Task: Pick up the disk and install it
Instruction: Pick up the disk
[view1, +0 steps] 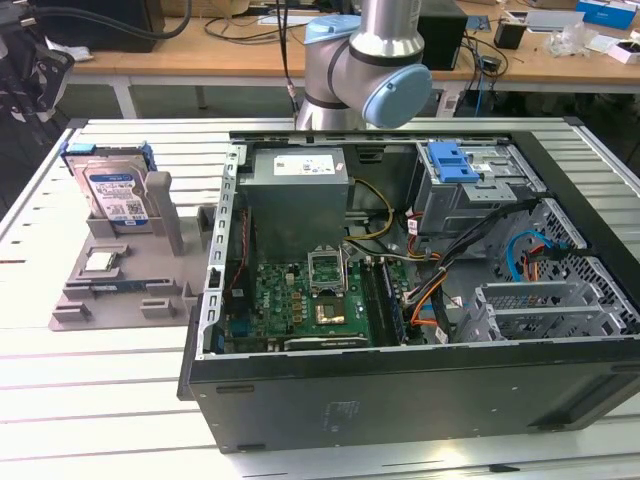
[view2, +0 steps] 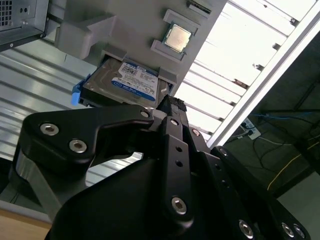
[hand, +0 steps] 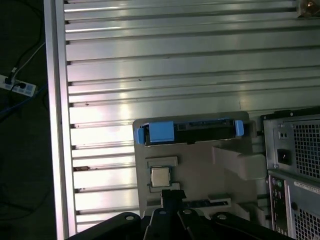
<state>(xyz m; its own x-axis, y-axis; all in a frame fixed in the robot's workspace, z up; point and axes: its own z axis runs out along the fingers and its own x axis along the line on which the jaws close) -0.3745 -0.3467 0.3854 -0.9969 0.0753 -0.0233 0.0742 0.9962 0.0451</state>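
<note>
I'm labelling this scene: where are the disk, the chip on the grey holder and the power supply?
disk (view1: 113, 193): exterior view, on its label.
chip (hand: 160, 176): first wrist view, middle of its metal lid.
power supply (view1: 295, 208): exterior view, its grey face.

I see the arm (view1: 365, 60) at the far side of the exterior view. A silver link tube (view1: 392, 25) runs up out of the picture. Below it are grey joint housings, and the nearer one has a blue end cap (view1: 397, 95) facing the exterior view's right.

The end effector (view2: 172, 106) (hand: 172, 197) shows in both wrist views as black linkage. Wide bolted outer links (view2: 75, 135) splay to each side of a narrow central bar. It hangs in the air, aimed down at the slatted tabletop (hand: 175, 60) and clear of its surface. The wrist is pitched over, so the second wrist view looks along the linkage at a slant.
</note>
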